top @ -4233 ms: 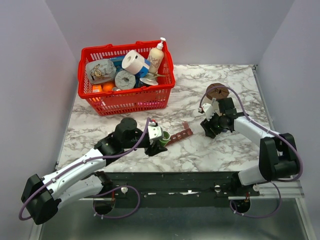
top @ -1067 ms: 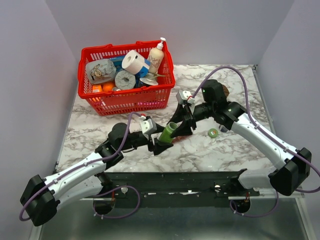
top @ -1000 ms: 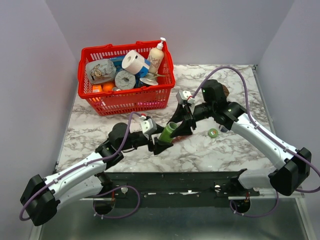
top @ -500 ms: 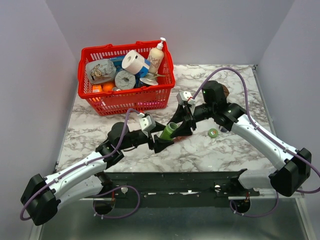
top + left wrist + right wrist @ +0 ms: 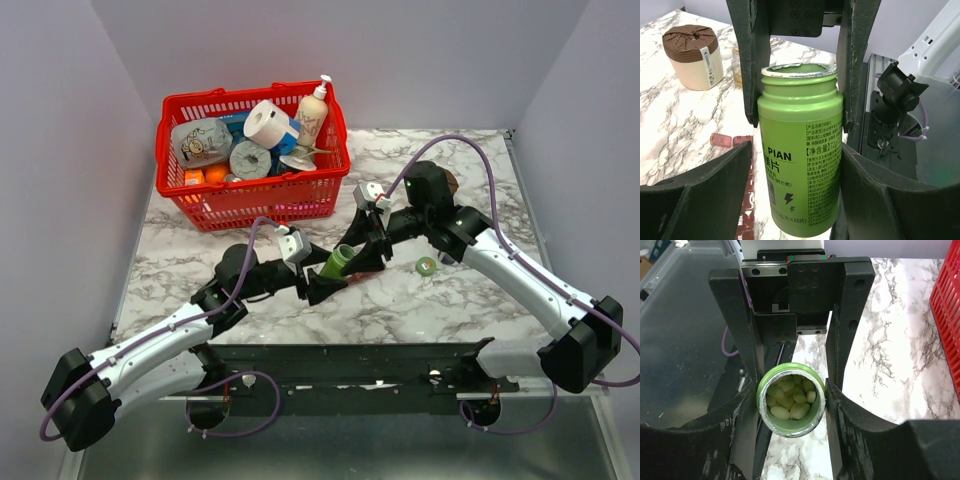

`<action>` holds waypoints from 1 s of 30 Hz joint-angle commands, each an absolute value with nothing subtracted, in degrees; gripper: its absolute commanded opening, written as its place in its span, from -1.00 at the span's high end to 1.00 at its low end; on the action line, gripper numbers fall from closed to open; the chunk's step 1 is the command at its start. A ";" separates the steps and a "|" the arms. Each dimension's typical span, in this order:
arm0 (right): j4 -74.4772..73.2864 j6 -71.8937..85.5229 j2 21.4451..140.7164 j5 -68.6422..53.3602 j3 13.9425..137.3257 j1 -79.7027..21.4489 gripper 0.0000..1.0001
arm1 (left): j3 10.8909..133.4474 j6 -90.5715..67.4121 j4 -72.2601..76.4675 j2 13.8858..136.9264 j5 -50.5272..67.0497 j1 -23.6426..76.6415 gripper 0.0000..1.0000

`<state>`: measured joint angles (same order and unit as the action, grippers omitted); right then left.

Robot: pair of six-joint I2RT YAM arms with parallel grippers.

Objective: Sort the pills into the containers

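Item: green pill bottle (image 5: 800,165), cap off and foil torn back, held in the air above the surface (image 5: 440,310) between the two sets of jaws. Left jaws: open around the bottle's lower body, one finger at each side of the label. Right jaws: set against the neck from the opposite side and, in both wrist views, seemingly pressed to it, so the bottle looks to be gripped only at the neck. Contents: pale yellow-green pills (image 5: 790,400) filling the mouth, none spilled that can be seen. Container: dark red pill strip (image 5: 720,139) lying on the surface directly under the jaws, a few compartments showing beneath the left jaws, the rest hidden, and from above almost wholly covered by the jaws. Loose parts: green cap (image 5: 426,265) on the surface just past the right jaws; brown-lidded jar (image 5: 690,55) farther beyond them; red basket (image 5: 250,200) well apart, behind the left jaws. Step in hand, by judgement: bottle opened and positioned over the strip, pouring not yet begun. Next move calls for tipping the mouth down over a single compartment, slowly enough that only a few pills drop, with the right jaws turning.
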<state>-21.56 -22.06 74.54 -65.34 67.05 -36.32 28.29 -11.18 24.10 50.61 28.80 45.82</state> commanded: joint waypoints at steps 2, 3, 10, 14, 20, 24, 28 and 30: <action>-20.83 -21.71 73.57 -68.03 67.59 -36.65 0.61 | 29.79 -9.93 23.73 51.06 29.62 45.70 -0.52; -20.83 -21.71 73.56 -67.94 67.59 -36.65 0.61 | 29.71 -9.93 23.73 51.06 29.71 45.70 -0.53; -20.83 -21.71 73.48 -67.94 67.67 -36.65 0.60 | 30.41 -10.02 23.29 52.64 31.11 45.70 -0.40; -20.83 -21.80 73.39 -67.76 67.41 -36.65 0.60 | 31.02 -9.93 23.29 53.09 31.90 45.62 -0.09; -20.92 -22.24 73.30 -67.41 66.97 -36.65 0.59 | 31.73 -10.02 22.94 52.74 32.87 45.18 0.92; -21.71 -23.64 72.86 -66.80 66.53 -36.65 0.49 | 32.17 -8.36 20.58 52.03 33.66 44.56 1.00; -22.50 -24.34 72.60 -65.57 66.27 -36.65 0.45 | 32.78 -6.86 17.40 50.81 34.54 43.25 1.00; -22.59 -24.35 72.51 -65.57 66.27 -36.56 0.44 | 32.70 -6.94 17.05 50.28 35.15 42.63 1.00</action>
